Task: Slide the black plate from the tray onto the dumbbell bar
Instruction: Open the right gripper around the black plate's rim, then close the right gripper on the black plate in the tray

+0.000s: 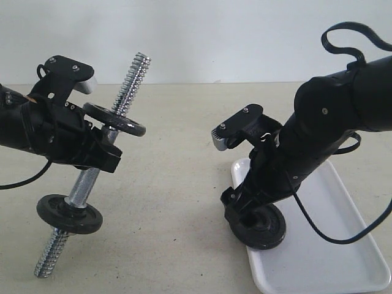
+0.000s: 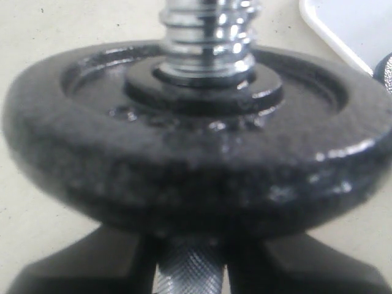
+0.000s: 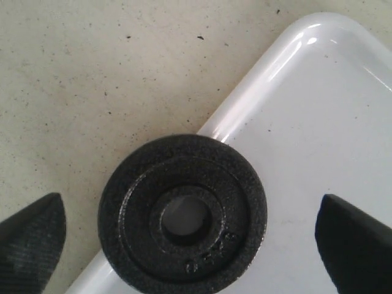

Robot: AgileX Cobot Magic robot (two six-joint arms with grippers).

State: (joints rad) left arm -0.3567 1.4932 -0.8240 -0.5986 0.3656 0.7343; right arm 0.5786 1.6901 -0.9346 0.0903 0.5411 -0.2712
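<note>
The black plate (image 3: 184,217) lies flat across the long rim of the white tray (image 3: 318,122), partly overhanging the table. My right gripper (image 3: 191,211) hovers over it, open, with one finger (image 3: 30,242) on each side and not touching it. In the exterior view the plate (image 1: 262,228) sits at the tray's (image 1: 331,251) left edge under my right gripper (image 1: 244,213). My left gripper (image 1: 101,156) is shut on the dumbbell bar (image 1: 86,184), which it holds tilted with its threaded end up. Close up, the bar's knurled middle (image 2: 190,272) shows between the left jaws.
Two black discs ride on the bar: one (image 1: 114,119) just above my left gripper, another (image 1: 68,214) low near the bottom thread. The upper disc (image 2: 196,153) fills the left wrist view. The beige table (image 1: 177,202) lies between the arms.
</note>
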